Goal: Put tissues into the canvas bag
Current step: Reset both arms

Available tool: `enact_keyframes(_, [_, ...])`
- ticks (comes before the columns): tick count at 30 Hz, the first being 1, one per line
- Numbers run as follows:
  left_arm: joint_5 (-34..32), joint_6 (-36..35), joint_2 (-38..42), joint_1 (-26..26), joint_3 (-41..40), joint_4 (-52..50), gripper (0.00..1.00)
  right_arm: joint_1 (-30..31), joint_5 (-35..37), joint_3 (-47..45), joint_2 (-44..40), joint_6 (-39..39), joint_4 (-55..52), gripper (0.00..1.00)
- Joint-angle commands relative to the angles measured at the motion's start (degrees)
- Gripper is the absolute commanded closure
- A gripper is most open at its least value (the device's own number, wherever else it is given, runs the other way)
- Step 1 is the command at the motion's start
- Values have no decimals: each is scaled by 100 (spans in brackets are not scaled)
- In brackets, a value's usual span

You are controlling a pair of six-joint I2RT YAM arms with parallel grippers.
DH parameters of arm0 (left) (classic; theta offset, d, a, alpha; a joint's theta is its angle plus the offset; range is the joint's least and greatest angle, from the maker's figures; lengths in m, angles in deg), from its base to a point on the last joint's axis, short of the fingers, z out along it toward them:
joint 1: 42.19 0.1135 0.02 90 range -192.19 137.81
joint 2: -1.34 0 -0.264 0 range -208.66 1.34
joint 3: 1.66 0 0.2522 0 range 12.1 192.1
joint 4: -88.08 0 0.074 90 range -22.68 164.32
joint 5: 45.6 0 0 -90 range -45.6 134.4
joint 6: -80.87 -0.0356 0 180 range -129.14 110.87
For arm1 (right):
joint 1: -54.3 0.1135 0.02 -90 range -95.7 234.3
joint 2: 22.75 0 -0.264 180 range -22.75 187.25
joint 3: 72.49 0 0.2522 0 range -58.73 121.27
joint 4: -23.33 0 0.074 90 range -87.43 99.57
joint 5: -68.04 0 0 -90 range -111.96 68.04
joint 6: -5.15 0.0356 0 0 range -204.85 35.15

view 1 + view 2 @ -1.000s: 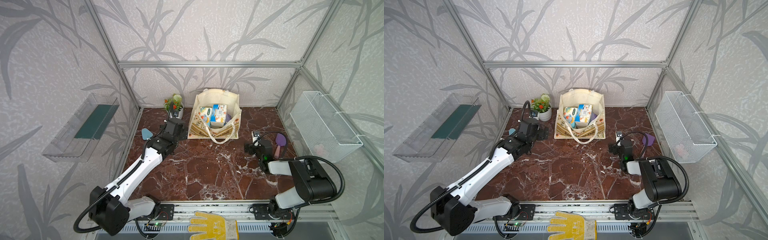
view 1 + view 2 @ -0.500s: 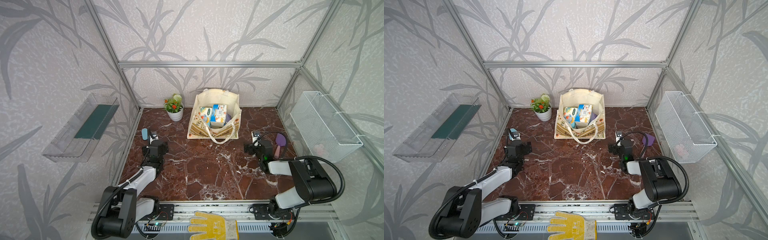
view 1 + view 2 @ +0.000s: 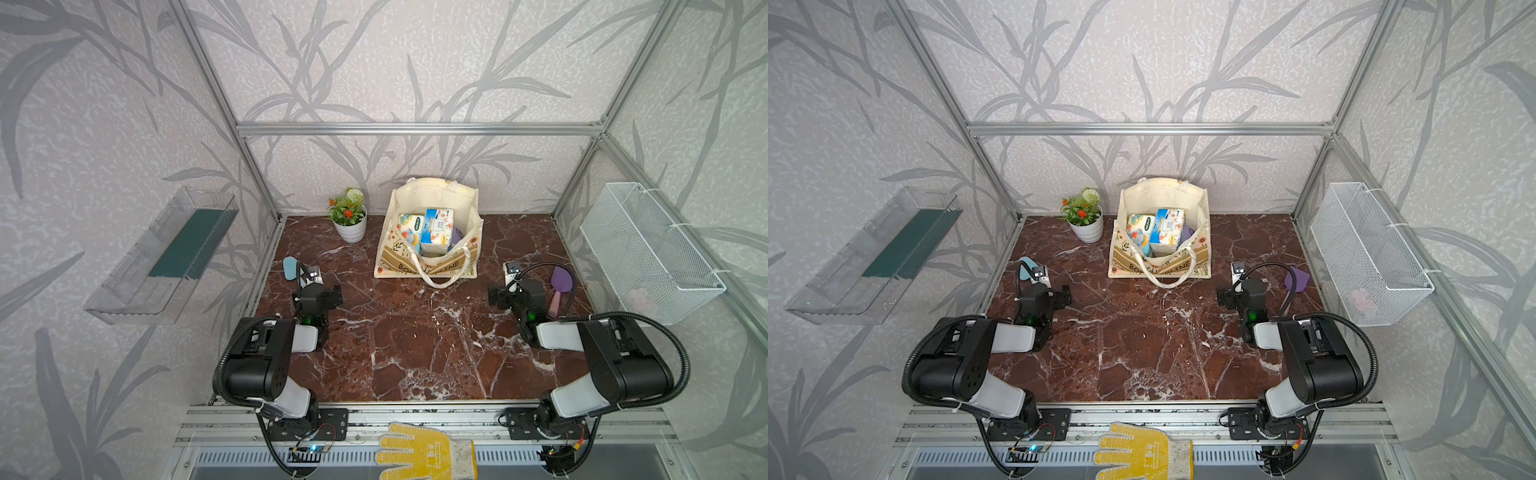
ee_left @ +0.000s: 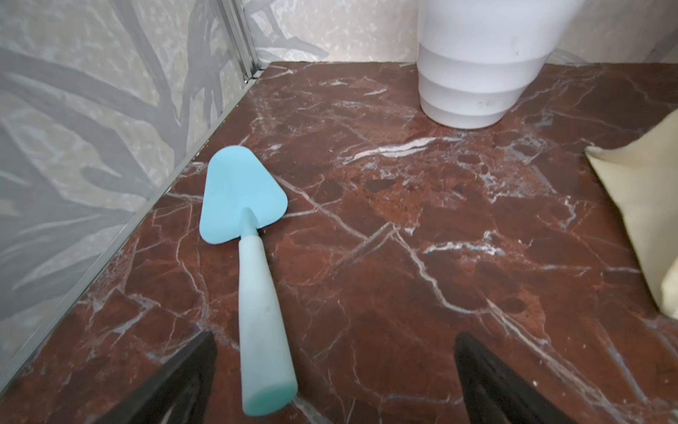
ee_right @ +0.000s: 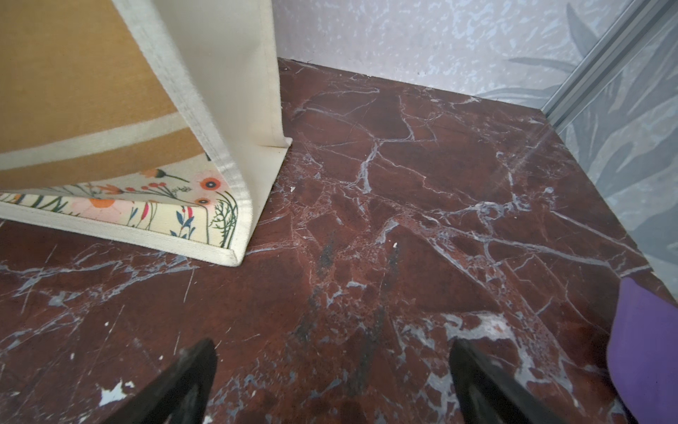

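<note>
In both top views, the cream canvas bag with a tan striped band (image 3: 395, 254) stands at the back of the dark red marble worktop (image 3: 415, 340), with printed plastic tissue packs (image 3: 436, 226) inside it. In the left wrist view, my left jaws are wide open, and the handle of a light-blue plastic shovel (image 4: 252, 264) lies between them. In the right wrist view, my right jaws are open and empty, near the bag's corner.

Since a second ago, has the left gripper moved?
Yes. The left gripper has pulled back from beside the white plant pot toward the robot's base. It now sits open by the blue shovel, well short of the pot.
</note>
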Motion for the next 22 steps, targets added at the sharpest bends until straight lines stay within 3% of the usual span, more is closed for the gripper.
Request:
enact_keyframes(1, [232, -26, 94, 88, 168, -47, 1, -24, -42, 136, -29, 35, 82, 1])
enact_keyframes(22, [284, -3, 128, 106, 194, -151, 1, -32, -49, 136, -27, 35, 82, 1])
